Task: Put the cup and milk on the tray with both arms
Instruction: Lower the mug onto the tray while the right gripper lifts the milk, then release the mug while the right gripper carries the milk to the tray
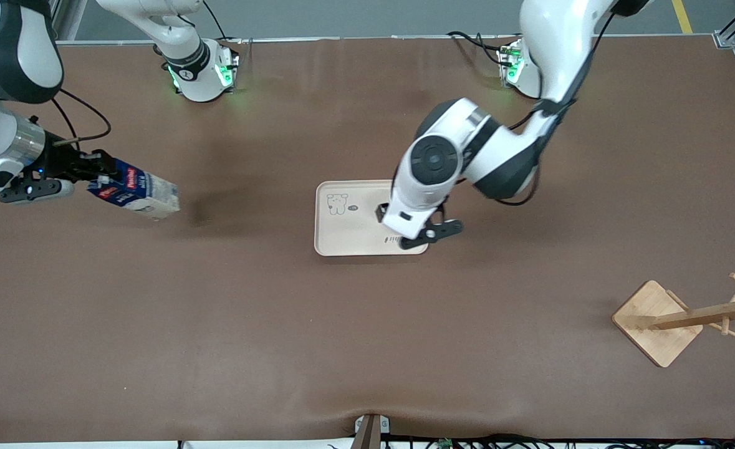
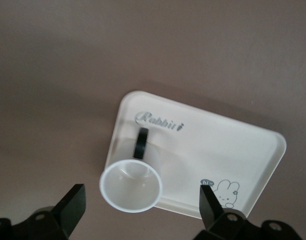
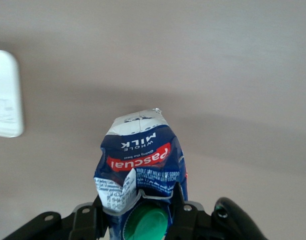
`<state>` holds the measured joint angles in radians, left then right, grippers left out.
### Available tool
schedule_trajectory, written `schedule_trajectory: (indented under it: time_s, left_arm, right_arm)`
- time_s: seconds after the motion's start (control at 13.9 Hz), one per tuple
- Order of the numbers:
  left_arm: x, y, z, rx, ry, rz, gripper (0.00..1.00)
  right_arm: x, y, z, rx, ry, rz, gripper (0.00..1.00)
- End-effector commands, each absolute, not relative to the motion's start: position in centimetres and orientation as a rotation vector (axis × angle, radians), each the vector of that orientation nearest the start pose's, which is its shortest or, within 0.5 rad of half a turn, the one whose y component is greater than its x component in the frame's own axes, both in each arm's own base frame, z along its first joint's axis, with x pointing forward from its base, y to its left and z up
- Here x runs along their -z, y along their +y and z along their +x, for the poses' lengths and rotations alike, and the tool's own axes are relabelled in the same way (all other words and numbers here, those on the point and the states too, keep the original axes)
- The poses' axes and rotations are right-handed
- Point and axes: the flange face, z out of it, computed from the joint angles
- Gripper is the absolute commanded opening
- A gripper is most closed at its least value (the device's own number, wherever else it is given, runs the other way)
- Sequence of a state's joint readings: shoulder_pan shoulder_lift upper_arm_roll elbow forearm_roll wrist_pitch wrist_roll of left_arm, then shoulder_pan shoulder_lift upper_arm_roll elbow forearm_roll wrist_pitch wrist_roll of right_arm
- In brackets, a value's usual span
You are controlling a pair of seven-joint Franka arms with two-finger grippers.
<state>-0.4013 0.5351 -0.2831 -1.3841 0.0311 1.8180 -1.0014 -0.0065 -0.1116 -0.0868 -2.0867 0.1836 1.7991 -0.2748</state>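
Cup (image 2: 132,184), white with a black handle, stood upright on the tray (image 1: 350,240), at the tray's edge toward the left arm's end of the table. Left gripper (image 2: 143,207) hung directly over the cup with its fingers (image 2: 73,206) spread wide on either side, touching nothing; in the front view the left arm's wrist hid the cup. Tray lay flat near the middle of the table (image 1: 367,349), showing cursive lettering and a small animal drawing. Right gripper (image 1: 96,169) was raised over bare table toward the right arm's end, well apart from the tray, its fingers closed on the gable top of the milk (image 1: 135,189), just beside the green cap (image 3: 145,223). Carton hung tilted, its base pointing toward the tray, clear of the table. Wooden rack (image 1: 685,318) stood near the left arm's end, nearer to the front camera than the tray
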Motion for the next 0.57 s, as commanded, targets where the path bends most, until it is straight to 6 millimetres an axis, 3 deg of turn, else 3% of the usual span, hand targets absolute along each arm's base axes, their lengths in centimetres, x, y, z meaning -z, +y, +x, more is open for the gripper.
schedule_trajectory:
  time_s: [0.0,0.14,0.29,0.5]
  left_arm:
    - [-47.6,-33.1,58.6,-0.117,-0.591,-3.091,1.00]
    - [-51.3,-26.1,60.1,-0.103,-0.553,-3.091,1.00]
    - [-53.6,-19.5,61.4,-0.081,-0.457,-3.110,1.00]
    - [-56.5,-11.7,62.1,-0.038,-0.433,-3.119,1.00]
  right_arm:
    - [-48.4,2.5,50.3,-0.214,-0.139,-2.872,0.00]
    - [-50.2,9.8,50.5,-0.214,-0.035,-2.903,0.00]
    - [-50.8,18.2,51.0,-0.232,0.084,-2.933,0.00]
    - [-49.0,29.4,51.6,-0.264,0.232,-2.979,0.00]
